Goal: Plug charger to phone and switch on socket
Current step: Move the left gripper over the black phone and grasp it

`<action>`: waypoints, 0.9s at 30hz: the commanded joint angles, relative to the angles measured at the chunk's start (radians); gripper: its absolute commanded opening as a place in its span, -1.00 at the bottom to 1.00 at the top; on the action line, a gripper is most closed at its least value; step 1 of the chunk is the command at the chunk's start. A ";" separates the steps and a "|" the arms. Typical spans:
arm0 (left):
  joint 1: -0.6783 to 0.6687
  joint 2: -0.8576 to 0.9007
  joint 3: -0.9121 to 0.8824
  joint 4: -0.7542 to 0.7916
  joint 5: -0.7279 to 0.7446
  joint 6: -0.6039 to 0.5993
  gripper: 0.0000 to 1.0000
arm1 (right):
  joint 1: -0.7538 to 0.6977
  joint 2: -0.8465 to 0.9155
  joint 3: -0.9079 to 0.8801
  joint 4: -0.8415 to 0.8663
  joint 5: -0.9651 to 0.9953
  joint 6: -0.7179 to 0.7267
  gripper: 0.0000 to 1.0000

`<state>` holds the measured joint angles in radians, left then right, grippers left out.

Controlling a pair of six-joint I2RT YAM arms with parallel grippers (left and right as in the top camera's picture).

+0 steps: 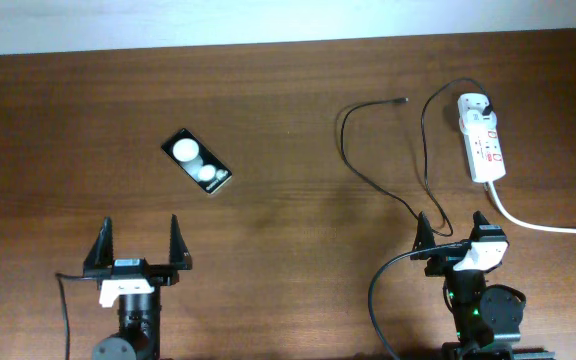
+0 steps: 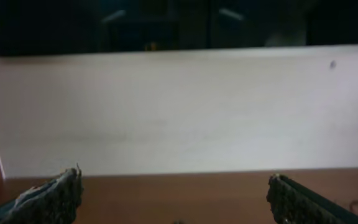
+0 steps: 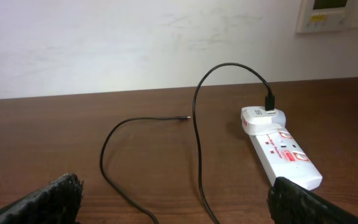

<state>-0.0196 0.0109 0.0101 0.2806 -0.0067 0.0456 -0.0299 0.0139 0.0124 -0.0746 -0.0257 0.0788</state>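
Risk: both claws spread and empty, the left claw (image 1: 140, 225) and the right claw (image 1: 453, 220) raised well above the near edge of the table (image 1: 288, 250).
The charger (image 1: 346, 150) looped ahead of the right claw and ran in close to its fingers; a careless descent could snag it and tug its plug from the socket (image 1: 483, 140), ahead and right. Its connector tip (image 3: 187, 117) was small, so a skewed pinch seemed likely. Only the overhead view showed the phone (image 1: 197, 163), ahead-right of the left claw and unbraced, liable to slide; the left wrist view showed bare table and wall.
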 commanded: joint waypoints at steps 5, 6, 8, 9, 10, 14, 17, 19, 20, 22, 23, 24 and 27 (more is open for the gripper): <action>-0.004 -0.005 0.075 0.047 0.011 -0.008 0.98 | -0.003 -0.006 -0.007 -0.003 0.005 0.004 0.97; -0.004 -0.005 0.104 0.034 0.012 -0.024 0.98 | -0.003 -0.006 -0.007 -0.003 0.005 0.004 0.97; -0.004 -0.005 0.168 -0.030 0.011 -0.027 0.98 | -0.003 -0.006 -0.007 -0.003 0.005 0.004 0.97; -0.004 -0.005 0.208 -0.082 0.011 -0.027 0.98 | -0.003 -0.006 -0.007 -0.003 0.005 0.004 0.97; -0.004 -0.005 0.253 -0.145 0.011 -0.027 0.98 | -0.003 -0.006 -0.007 -0.003 0.005 0.004 0.97; -0.004 0.071 0.463 -0.382 -0.019 -0.026 0.98 | -0.003 -0.006 -0.007 -0.003 0.005 0.004 0.97; -0.004 0.232 0.583 -0.437 -0.019 -0.026 0.98 | -0.003 -0.006 -0.007 -0.003 0.005 0.004 0.97; -0.004 0.381 0.666 -0.478 -0.019 -0.027 0.98 | -0.003 -0.006 -0.007 -0.003 0.005 0.004 0.97; -0.004 0.466 0.724 -0.526 -0.018 -0.026 0.98 | -0.003 -0.006 -0.007 -0.003 0.005 0.004 0.97; -0.004 0.597 0.838 -0.631 -0.018 -0.027 0.98 | -0.003 -0.006 -0.007 -0.003 0.005 0.004 0.97; -0.004 0.691 0.940 -0.729 -0.017 -0.027 0.98 | -0.003 -0.006 -0.007 -0.003 0.005 0.004 0.97; -0.004 0.750 1.007 -0.794 -0.014 -0.027 0.98 | -0.003 -0.006 -0.007 -0.003 0.005 0.004 0.97; -0.004 0.905 1.162 -0.967 -0.014 -0.027 0.98 | -0.003 -0.006 -0.007 -0.003 0.005 0.004 0.97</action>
<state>-0.0204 0.8227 1.0634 -0.5968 -0.0177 0.0296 -0.0299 0.0139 0.0124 -0.0742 -0.0257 0.0792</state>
